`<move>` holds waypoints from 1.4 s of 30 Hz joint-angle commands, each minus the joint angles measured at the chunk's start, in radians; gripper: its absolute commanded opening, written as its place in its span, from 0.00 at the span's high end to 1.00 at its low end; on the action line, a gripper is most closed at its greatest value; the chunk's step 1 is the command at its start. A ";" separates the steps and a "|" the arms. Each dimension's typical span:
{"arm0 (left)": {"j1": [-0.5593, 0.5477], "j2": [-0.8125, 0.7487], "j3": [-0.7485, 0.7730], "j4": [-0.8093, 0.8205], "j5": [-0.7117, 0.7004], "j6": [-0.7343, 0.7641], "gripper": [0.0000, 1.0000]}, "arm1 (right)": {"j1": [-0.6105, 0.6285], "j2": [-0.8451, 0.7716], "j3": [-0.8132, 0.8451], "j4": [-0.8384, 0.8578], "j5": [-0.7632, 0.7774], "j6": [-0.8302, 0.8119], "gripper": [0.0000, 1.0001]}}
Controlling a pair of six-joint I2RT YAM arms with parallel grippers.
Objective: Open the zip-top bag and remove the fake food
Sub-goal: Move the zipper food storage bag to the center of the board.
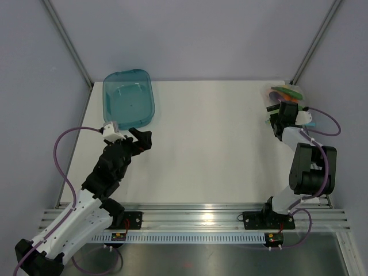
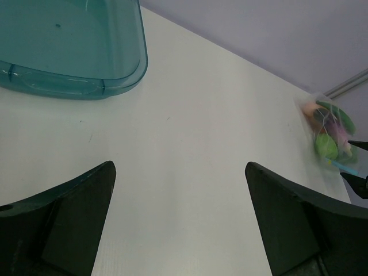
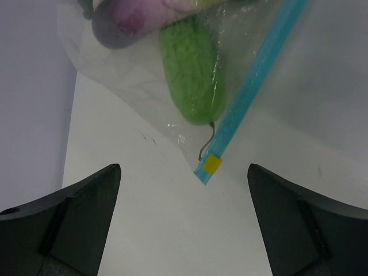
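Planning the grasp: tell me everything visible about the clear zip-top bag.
The clear crinkly plastic zip-top bag lies at the far right corner of the white table, toy food inside: a green pod, a purple piece, others blurred. A light blue zip strip runs along one edge, ending in a yellow tab; sealed or not, I cannot tell. The open right gripper hovers at that corner, not gripping it.

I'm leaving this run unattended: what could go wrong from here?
1. The right gripper hangs open at a corner of the zip-top bag; the zip strip is thin, so closing may pinch only film or the green pod.
2. The left gripper is far off beside the teal tub; a one-armed pull would likely drag the bag, not open it.
3. The bag lies at the table edge and might slide off.
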 commanded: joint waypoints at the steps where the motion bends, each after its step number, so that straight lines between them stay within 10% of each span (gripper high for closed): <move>1: -0.004 -0.007 0.029 0.063 0.021 -0.012 0.01 | -0.035 0.047 0.061 0.056 0.001 0.017 0.01; 21: -0.004 -0.023 0.029 0.061 0.041 -0.024 0.01 | -0.117 0.312 0.205 0.139 0.057 -0.048 0.03; 37: -0.004 -0.023 0.032 0.060 0.046 -0.021 0.01 | -0.115 0.317 0.173 0.186 -0.003 -0.003 0.97; 42: -0.004 -0.019 0.029 0.071 0.049 -0.021 0.01 | -0.106 0.260 0.116 0.203 -0.038 -0.014 1.00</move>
